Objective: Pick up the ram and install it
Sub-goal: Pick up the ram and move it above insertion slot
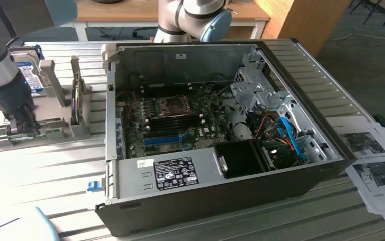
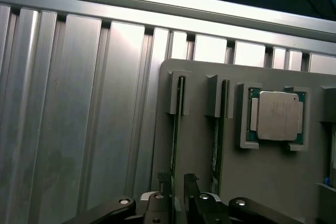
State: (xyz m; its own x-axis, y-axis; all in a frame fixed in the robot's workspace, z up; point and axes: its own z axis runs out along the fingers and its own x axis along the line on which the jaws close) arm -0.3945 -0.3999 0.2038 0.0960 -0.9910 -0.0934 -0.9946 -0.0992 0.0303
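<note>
Gleaming alu table [image 1: 38, 170], blue carpet [image 1: 373, 65]

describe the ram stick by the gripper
The ram is seen edge-on: a thin, dark green strip standing on its long edge in a narrow slot of the grey holder. Its far end sits in a raised grey bracket. A second stick stands parallel beside it, apart. The gripper is down over its near end; whether it grips the ram cannot be told.
</note>
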